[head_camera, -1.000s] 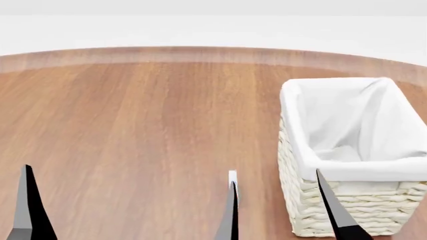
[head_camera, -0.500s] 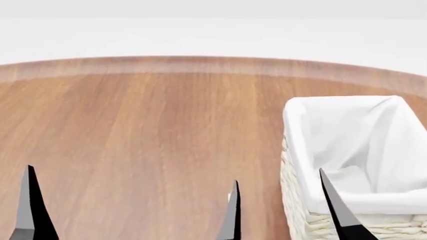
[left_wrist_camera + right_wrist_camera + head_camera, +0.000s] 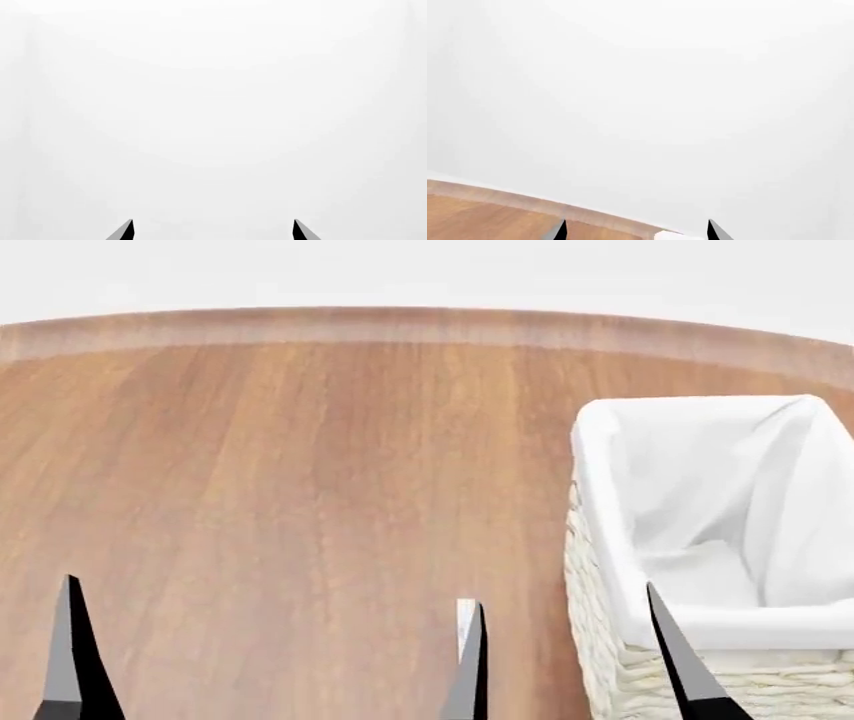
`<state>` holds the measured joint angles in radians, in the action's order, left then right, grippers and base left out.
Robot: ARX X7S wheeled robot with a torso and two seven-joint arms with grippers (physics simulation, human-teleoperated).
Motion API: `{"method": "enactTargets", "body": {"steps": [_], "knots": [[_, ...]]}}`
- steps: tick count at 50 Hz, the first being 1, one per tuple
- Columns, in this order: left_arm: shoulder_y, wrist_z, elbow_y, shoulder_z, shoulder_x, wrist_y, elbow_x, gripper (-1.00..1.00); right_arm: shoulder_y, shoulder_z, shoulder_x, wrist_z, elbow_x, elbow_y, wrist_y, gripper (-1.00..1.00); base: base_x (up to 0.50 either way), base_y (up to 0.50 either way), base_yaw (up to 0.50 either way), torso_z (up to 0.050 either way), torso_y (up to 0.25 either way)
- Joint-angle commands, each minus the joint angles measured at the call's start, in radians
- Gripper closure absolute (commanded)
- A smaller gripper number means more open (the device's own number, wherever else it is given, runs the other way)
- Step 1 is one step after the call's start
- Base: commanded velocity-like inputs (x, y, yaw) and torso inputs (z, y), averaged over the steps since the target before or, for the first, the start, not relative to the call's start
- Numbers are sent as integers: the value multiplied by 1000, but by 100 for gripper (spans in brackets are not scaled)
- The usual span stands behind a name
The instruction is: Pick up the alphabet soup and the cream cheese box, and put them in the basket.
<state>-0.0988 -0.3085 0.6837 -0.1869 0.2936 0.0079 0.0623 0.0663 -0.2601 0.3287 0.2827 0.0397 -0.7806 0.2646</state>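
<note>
Both claws, left gripper (image 3: 267, 660) and right gripper (image 3: 567, 660), gape empty beside the basket (image 3: 601, 640); soup unseen, cheese box on the table, nothing visibly delivered.

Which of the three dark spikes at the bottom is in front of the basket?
The rightmost spike. In the head view it crosses the basket at its near rim, while the middle spike and left spike show only against the wooden table.
</note>
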Motion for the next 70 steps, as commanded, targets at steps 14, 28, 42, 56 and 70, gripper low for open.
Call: {"method": "enactTargets", "body": {"steps": [14,28,42,56,70], "knots": [[3,-12,1,-11,8,-6,-7,-100,2,-8,9,10,-3,6,-12,-100,0,0,0,0,-174],[4,-16,-14,-22,10,4,-10,-100,6,-8,14,13,-10,16,-19,-100,0,0,0,0,-174],[-2,-24,-16,-24,16,12,-10,-100,3,-14,18,15,-13,13,-12,-100,0,0,0,0,-174],[5,-27,-14,-28,19,20,-3,-100,1,-16,22,17,-21,29,-28,-100,0,0,0,0,-136],[3,-30,-26,-33,24,46,-2,-100,-2,-11,21,18,-46,37,-31,-100,0,0,-21,0,0]]}}
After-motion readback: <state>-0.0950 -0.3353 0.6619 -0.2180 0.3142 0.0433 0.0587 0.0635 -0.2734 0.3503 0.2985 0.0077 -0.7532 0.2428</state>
